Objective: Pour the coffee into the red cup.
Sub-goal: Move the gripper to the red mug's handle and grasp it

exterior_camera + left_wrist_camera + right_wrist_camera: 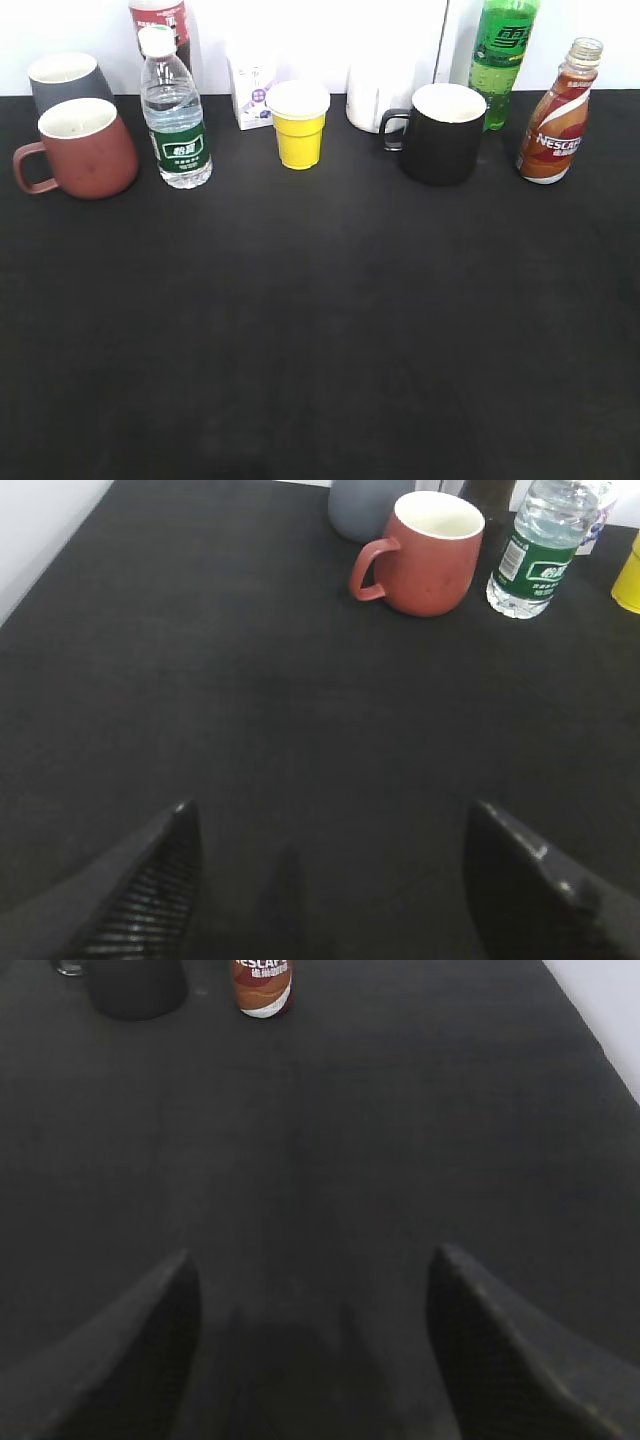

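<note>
The coffee bottle (555,125) with a Nescafe label stands upright and uncapped at the far right of the black table; its base shows in the right wrist view (263,987). The red cup (85,148) stands at the far left, handle to the left, empty with a white inside; it also shows in the left wrist view (430,552). My left gripper (330,825) is open and empty, well above the table, well short of the red cup. My right gripper (312,1275) is open and empty, well short of the coffee bottle. Neither gripper shows in the exterior view.
Along the back stand a grey cup (66,80), a clear water bottle (175,115), a yellow cup (299,125), a small white carton (252,90), a white container (378,95), a black mug (443,133) and a green soda bottle (505,55).
</note>
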{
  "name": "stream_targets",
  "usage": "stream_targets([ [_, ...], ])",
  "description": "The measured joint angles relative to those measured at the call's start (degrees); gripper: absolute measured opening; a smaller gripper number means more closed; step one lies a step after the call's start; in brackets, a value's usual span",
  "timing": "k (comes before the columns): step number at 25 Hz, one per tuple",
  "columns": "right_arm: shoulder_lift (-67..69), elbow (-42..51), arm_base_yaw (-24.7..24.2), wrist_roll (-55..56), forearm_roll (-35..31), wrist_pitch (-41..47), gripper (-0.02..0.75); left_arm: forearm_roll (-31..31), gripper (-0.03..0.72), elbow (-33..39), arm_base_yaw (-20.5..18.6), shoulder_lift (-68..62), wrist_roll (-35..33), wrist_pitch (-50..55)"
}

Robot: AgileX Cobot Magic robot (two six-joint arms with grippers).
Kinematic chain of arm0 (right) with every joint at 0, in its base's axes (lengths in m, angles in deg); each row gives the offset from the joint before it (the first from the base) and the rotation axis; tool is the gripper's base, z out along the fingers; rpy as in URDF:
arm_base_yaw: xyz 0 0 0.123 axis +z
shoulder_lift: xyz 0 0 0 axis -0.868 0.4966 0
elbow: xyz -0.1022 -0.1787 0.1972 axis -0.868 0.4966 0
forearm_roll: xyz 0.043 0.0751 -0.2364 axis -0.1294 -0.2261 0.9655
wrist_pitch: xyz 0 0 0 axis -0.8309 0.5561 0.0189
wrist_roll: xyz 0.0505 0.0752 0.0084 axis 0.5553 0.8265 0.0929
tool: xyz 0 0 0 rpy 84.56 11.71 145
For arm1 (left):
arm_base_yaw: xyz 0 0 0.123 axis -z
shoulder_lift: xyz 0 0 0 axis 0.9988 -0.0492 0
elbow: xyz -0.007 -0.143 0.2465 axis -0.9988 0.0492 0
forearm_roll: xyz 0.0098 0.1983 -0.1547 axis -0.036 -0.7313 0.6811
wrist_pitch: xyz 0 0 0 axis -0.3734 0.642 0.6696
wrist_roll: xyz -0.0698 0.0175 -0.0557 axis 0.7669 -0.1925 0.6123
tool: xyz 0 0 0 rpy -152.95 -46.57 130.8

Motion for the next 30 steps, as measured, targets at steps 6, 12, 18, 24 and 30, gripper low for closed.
stream_targets([
  [6, 0.0, 0.0, 0.0, 0.0, 0.0, 0.0, 0.553, 0.0, 0.620, 0.0, 0.0, 0.0, 0.0, 0.0],
  [12, 0.0, 0.0, 0.0, 0.0, 0.0, 0.0, 0.553, 1.1, 0.529, 0.0, 0.0, 0.0, 0.0, 0.0],
  [18, 0.0, 0.0, 0.0, 0.0, 0.0, 0.0, 0.553, 0.7, 0.523, -0.7, 0.0, 0.0, 0.0, -17.5],
  [24, 0.0, 0.0, 0.0, 0.0, 0.0, 0.0, 0.553, 0.7, 0.523, 8.2, 0.0, -9.7, 0.0, -42.3],
  [30, 0.0, 0.0, 0.0, 0.0, 0.0, 0.0, 0.553, 0.8, 0.522, 13.8, 0.0, -23.7, 0.0, -59.3],
])
